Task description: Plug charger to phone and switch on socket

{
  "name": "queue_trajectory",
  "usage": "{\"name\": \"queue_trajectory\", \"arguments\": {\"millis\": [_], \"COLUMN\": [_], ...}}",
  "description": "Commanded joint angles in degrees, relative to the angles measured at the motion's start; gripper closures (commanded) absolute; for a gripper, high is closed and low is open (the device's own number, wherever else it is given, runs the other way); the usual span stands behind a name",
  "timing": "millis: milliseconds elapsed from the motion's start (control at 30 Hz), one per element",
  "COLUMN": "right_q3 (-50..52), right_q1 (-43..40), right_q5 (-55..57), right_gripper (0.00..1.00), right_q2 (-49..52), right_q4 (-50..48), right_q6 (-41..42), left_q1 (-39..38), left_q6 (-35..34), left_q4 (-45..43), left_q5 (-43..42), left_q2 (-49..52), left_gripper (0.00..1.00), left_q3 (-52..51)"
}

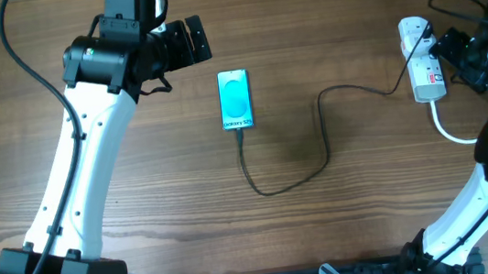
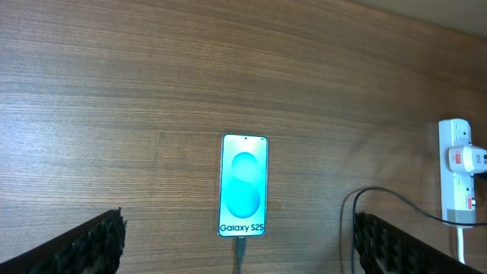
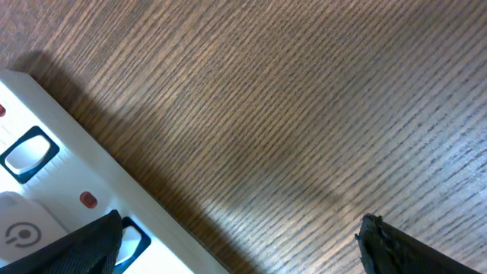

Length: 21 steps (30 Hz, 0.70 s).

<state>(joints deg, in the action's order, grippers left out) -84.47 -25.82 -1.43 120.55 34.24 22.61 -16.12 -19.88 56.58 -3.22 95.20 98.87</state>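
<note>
Both ends of the charger (image 1: 324, 137) look connected, so I judge the plugging done and only the switch left. Nearest me, around 6 o'clock on the table (image 1: 350, 14), the cable lies in a slack loop, so nothing tugs at the connector. Followed up to 12 o'clock, its tip meets the bottom edge of the phone (image 1: 235, 99), which lies flat with the screen up and lit. In the left wrist view the tip looks seated, though I can't confirm how deep.

Further out at 2 o'clock the socket (image 1: 423, 66) lies lengthwise with the cable running into it. The right gripper (image 1: 447, 57) sits just beside it on its 3 o'clock side, fingers spread wide, one over the socket and the other over bare wood, and holding nothing. That looks well placed for a press. Whether a rocker is on, I can't tell.

Farthest, at 11 o'clock, the left gripper (image 1: 199, 39) hovers clear of the phone, also spread wide and empty, out of the way.
</note>
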Motion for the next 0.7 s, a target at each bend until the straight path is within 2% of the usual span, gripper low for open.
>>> {"name": "queue_trajectory", "arguments": {"millis": [0, 667], "right_q3": [0.6, 0.6], "right_q1": [0.8, 0.9], "right_q5": [-3.0, -6.1], "right_gripper": [0.0, 0.0], "right_q2": [2.7, 2.7], "right_q4": [1.0, 2.9], "right_q6": [-1.8, -4.0], "left_q1": [0.2, 0.2], "left_q6": [-0.5, -0.5], "left_q4": [-0.1, -0.1], "left_q5": [0.8, 0.8], "left_q2": [0.4, 0.4], "left_gripper": [0.0, 0.0], "left_q3": [-0.3, -0.3]}}
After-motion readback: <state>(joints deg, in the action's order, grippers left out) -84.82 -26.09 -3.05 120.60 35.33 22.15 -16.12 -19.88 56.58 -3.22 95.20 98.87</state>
